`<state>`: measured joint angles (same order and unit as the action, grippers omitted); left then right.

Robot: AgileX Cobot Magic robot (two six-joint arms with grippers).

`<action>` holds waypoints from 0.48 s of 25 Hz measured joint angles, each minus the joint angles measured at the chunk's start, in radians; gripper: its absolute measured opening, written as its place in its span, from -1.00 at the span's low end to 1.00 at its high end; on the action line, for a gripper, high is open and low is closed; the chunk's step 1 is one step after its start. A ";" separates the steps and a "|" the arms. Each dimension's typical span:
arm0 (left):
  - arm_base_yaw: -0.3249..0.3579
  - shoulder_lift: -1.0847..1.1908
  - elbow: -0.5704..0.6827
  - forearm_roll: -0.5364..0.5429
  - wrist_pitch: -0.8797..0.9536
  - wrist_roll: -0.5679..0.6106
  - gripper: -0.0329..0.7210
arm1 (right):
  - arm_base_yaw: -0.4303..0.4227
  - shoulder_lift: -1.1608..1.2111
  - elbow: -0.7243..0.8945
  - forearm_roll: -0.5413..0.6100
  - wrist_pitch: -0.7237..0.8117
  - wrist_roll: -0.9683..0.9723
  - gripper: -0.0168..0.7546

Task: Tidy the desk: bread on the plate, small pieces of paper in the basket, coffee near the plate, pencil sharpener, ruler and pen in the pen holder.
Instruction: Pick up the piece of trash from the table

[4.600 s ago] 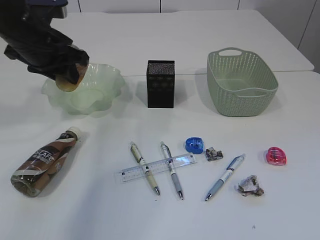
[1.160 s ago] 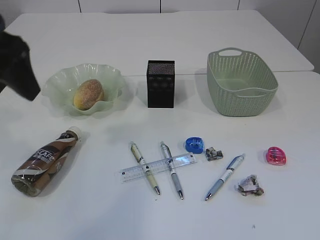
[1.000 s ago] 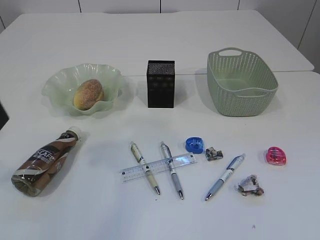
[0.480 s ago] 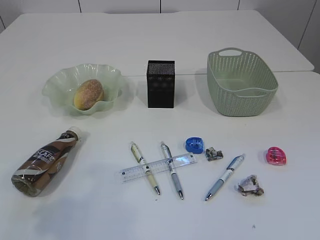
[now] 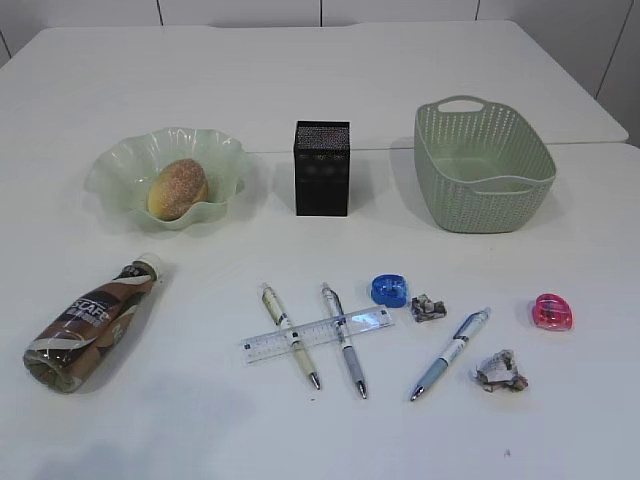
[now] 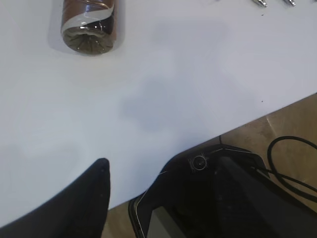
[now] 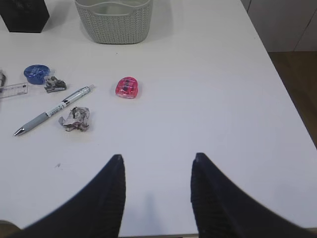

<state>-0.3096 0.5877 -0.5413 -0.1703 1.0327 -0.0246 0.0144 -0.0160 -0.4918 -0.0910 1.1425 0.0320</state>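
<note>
Coffee bottle [image 6: 89, 26] cropped, both left fingers [image 6: 94, 191] visible

Bread [image 5: 177, 188] sits in the plate [image 5: 120, 166] at 10 o'clock, pen holder [image 5: 321, 168] at 12, basket [image 5: 483, 165] at 2. Coffee bottle [image 5: 87, 327] lies at 8 (on its side). Ruler [image 5: 316, 335] lies across two pens [image 5: 290, 335] at 6.

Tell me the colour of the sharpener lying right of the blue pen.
Pink sharpener, with a dark middle; the right wrist view shows it best.
</note>
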 joint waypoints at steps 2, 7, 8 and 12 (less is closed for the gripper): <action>0.000 0.000 0.000 -0.017 0.000 0.000 0.33 | 0.000 0.000 0.000 0.002 0.000 0.000 -0.04; 0.000 0.000 0.000 -0.025 -0.003 0.000 0.33 | 0.000 0.000 0.000 0.007 0.000 0.000 -0.04; 0.000 0.000 0.000 -0.025 -0.002 0.000 0.33 | 0.000 0.000 0.000 0.008 0.000 0.000 -0.04; 0.000 0.000 0.000 -0.014 -0.005 0.000 0.33 | 0.000 0.000 -0.004 0.039 -0.008 -0.024 -0.04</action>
<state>-0.3096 0.5877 -0.5413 -0.1838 1.0272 -0.0246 0.0144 -0.0160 -0.4955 -0.0524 1.1340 0.0081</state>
